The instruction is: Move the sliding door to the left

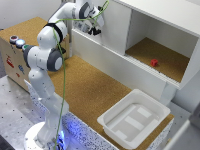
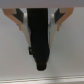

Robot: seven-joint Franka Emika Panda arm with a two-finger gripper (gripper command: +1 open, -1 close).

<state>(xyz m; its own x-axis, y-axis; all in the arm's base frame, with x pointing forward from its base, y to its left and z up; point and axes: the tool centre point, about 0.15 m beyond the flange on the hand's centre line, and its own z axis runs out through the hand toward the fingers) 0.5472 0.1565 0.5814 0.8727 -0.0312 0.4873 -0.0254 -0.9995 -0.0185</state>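
A brown cork table holds a white cabinet. The sliding door covers its left half in the exterior view. The gripper touches it; I cannot tell if it's open. Push flat, slowly, sideways.

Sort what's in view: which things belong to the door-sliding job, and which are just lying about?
Job: sliding door; gripper around the door's handle; white cabinet.
Lying about: red block inside the cabinet; white tray; button box.
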